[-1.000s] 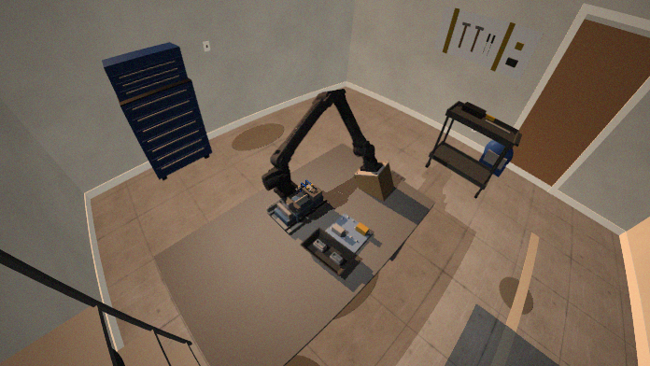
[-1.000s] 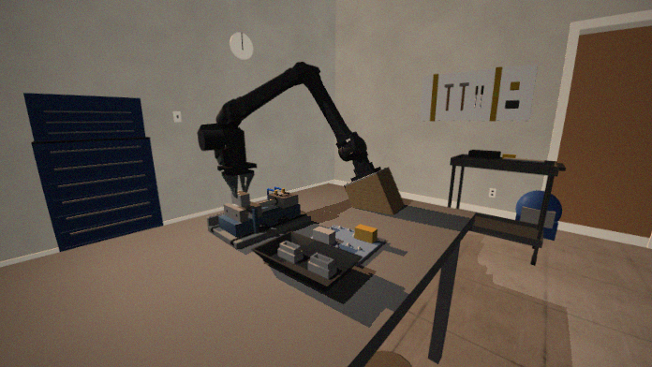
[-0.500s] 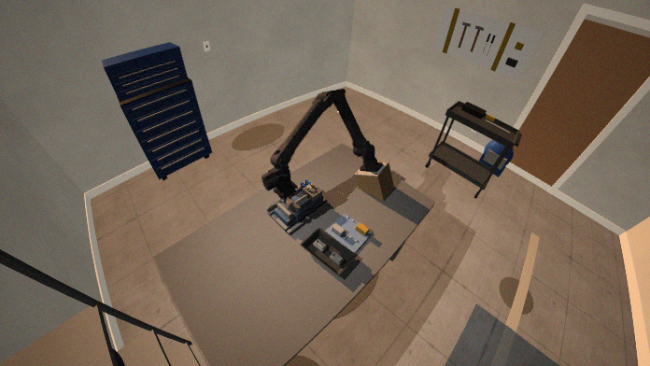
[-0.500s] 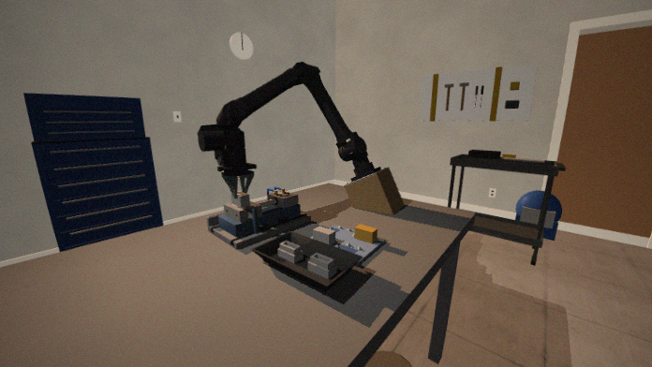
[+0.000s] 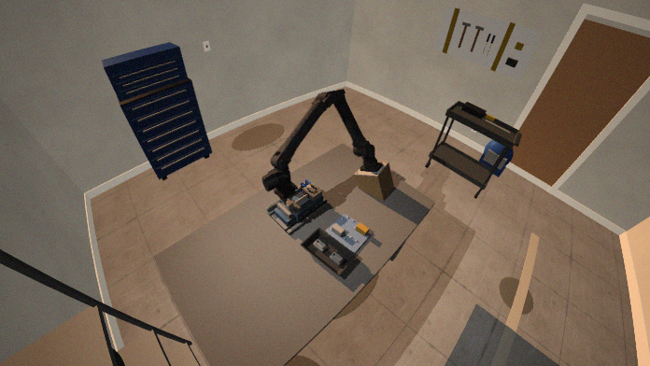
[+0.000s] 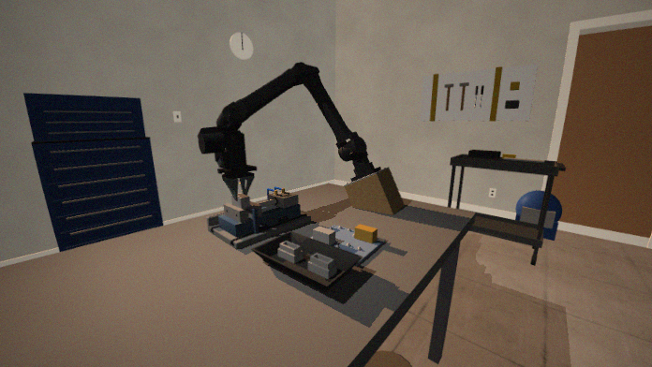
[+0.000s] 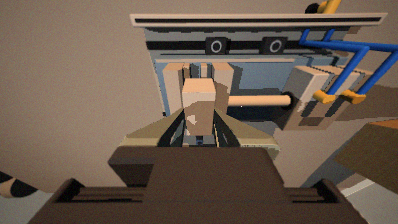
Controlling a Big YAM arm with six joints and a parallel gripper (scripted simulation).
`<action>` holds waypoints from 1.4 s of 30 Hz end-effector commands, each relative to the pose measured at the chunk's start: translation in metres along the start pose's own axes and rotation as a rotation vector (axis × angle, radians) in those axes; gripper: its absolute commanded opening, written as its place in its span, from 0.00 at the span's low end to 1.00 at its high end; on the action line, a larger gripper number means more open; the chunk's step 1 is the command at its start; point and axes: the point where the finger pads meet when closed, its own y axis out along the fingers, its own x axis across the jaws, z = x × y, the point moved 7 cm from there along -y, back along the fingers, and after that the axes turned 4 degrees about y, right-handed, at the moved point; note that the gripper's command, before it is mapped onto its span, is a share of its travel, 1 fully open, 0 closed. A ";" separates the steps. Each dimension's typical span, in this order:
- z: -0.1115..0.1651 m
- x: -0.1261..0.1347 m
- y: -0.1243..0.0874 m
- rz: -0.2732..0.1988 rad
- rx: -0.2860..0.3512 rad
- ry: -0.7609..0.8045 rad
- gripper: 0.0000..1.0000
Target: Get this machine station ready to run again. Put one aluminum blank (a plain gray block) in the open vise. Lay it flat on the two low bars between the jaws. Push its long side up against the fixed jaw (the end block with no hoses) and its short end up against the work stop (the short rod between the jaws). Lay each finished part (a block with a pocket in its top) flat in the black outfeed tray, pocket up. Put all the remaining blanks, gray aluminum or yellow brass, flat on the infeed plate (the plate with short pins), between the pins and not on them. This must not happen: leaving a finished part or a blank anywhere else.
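Observation:
My gripper (image 6: 240,191) is shut on a plain gray aluminum blank (image 7: 198,106) and holds it end-down, low over the open vise (image 6: 263,212). In the wrist view the blank hangs over the two low bars (image 7: 200,75). The work stop rod (image 7: 260,100) lies to its right, and the jaw with blue hoses (image 7: 320,92) is further right. The black outfeed tray (image 6: 309,259) holds two pocketed finished parts (image 6: 290,251) (image 6: 322,265). The infeed plate (image 6: 348,239) carries a gray blank (image 6: 324,235) and a yellow brass blank (image 6: 365,232).
The arm's tan base block (image 6: 375,191) stands behind the infeed plate. The tray and the plate lie close together, right of the vise (image 5: 299,203). A black cart (image 6: 506,187) stands off the table to the right.

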 end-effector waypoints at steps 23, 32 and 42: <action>-0.009 0.005 -0.002 -0.023 0.000 0.015 0.00; -0.007 0.005 -0.001 -0.021 0.000 0.012 0.00; -0.007 0.005 -0.002 -0.022 0.000 0.011 0.00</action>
